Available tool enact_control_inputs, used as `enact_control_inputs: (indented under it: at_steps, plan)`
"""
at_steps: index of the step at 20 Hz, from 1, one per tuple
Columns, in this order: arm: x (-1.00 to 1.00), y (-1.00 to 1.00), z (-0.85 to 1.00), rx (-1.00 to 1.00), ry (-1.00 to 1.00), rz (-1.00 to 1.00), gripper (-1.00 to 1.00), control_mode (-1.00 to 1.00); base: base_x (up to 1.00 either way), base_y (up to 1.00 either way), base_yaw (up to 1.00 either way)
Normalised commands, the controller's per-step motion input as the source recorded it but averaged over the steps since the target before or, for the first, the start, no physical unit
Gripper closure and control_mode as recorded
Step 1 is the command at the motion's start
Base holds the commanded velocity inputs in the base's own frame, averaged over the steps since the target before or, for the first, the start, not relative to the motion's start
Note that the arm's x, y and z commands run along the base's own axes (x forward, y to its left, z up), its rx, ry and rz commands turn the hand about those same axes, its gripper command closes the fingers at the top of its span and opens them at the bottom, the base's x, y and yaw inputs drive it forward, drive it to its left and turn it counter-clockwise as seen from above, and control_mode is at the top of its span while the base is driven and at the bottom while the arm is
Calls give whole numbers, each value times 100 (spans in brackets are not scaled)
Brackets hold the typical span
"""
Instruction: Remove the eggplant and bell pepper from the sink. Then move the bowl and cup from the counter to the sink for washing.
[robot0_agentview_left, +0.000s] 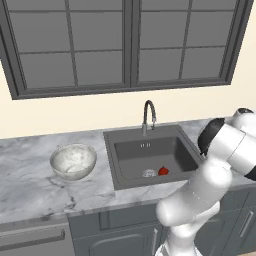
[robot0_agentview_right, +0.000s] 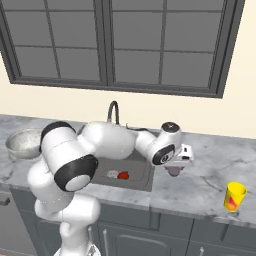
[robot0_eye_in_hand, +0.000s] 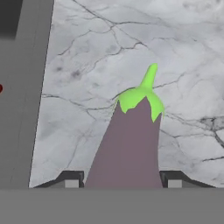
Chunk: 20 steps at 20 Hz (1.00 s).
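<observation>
My gripper (robot0_agentview_right: 175, 168) is shut on the purple eggplant (robot0_eye_in_hand: 131, 140), whose green stem points away from the hand. It hangs just above the marble counter (robot0_eye_in_hand: 109, 52), right of the sink (robot0_agentview_right: 137, 172). The eggplant (robot0_agentview_right: 174, 172) shows as a small purple lump under the hand. The red bell pepper (robot0_agentview_left: 163, 171) lies in the sink (robot0_agentview_left: 145, 150) near the front, beside the whitish drain (robot0_agentview_left: 148, 173). The marbled bowl (robot0_agentview_left: 73, 161) stands on the counter left of the sink. On the counter's far right stands the yellow cup (robot0_agentview_right: 234, 196).
A curved faucet (robot0_agentview_left: 149, 115) rises behind the basin, below a large dark window. The arm's white links span the sink's front right corner. Bare counter (robot0_agentview_right: 205, 175) lies between the gripper and the cup. The sink's dark rim (robot0_eye_in_hand: 26, 109) runs along the hand view's left side.
</observation>
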Motion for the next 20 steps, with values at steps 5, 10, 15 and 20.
enact_control_inputs:
  at_steps: [5, 10, 15, 20]
  plan:
    - [23, -25, -34, 0, 3, 3, 100, -100, 0, 0, 0]
    - [21, -26, -33, 0, 7, 2, 100, -100, 0, 0, 0]
    - [19, -19, -32, 0, 4, 0, 100, -100, 0, 0, 0]
    - [22, -17, -26, 0, 6, 0, 100, -100, 0, 0, 0]
